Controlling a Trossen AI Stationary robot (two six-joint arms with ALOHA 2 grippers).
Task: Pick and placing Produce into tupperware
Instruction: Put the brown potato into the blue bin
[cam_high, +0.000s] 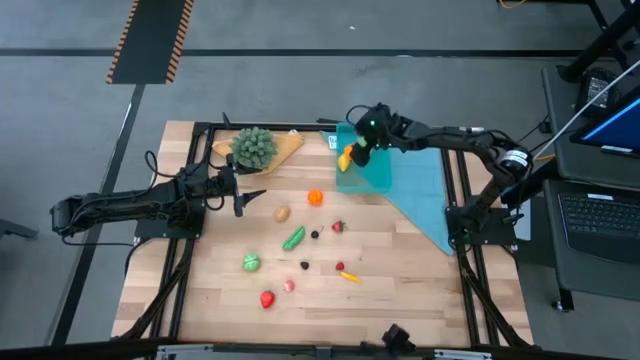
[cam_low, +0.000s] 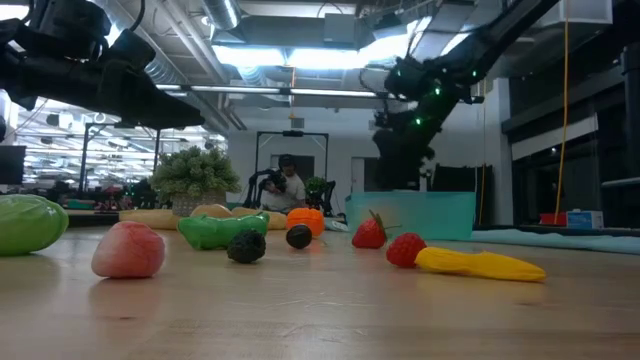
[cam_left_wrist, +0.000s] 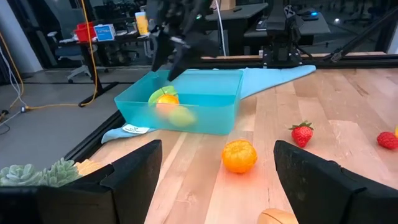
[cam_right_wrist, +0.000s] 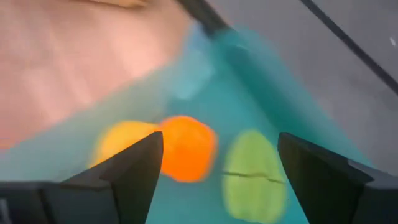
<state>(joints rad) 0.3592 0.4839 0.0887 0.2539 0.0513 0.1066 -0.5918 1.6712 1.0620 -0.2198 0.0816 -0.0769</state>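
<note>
The teal tupperware (cam_high: 368, 170) stands at the table's far side, resting partly on a light-blue cloth. Inside it lie a yellow piece (cam_right_wrist: 118, 142), an orange piece (cam_right_wrist: 186, 148) and a green piece (cam_right_wrist: 252, 174). My right gripper (cam_high: 362, 140) hangs open just above the box, touching nothing. Several produce pieces lie loose on the wood, among them an orange (cam_high: 315, 197), a green pepper (cam_high: 293, 238) and a strawberry (cam_high: 338, 226). My left gripper (cam_high: 240, 195) waits open at the left, pointing level toward the orange (cam_left_wrist: 239, 155).
A bushy green plant (cam_high: 255, 147) on a tan board sits at the far left, beside the box. The light-blue cloth (cam_high: 430, 190) runs toward the right edge. More small pieces lie near the table's front, such as a red one (cam_high: 267, 299) and a yellow one (cam_high: 350, 277).
</note>
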